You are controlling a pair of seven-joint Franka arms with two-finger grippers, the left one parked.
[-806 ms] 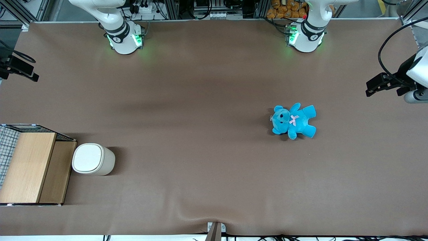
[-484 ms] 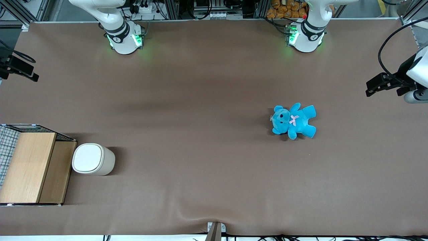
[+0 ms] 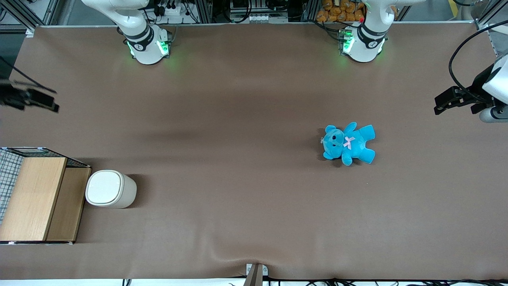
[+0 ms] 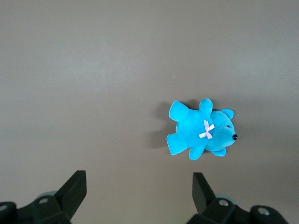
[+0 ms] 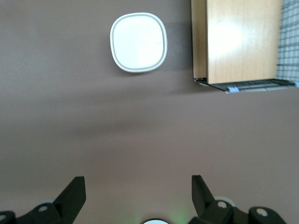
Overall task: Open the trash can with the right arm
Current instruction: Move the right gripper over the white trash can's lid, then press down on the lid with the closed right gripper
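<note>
Hovering at the front frame's left edge, farther from the camera than the bin (image 3: 110,189), the pincer (image 5: 138,193) holds its fingers (image 5: 74,192) wide apart, well clear of the lid-shut bin, which stands on the bench (image 3: 238,198) beside the box (image 3: 37,194).

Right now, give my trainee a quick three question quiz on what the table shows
1. True or false: the trash can has its white lid closed.
2. What stands right beside the trash can? A) wooden box B) teddy bear C) nothing
3. Is the gripper touching the trash can?

Key: 1 true, the lid lies flat. 2 A; the teddy bear lies toward the parked arm's end of the table. 3 No: the gripper, fingers apart, is farther from the front camera than the trash can, well clear of it.
</note>
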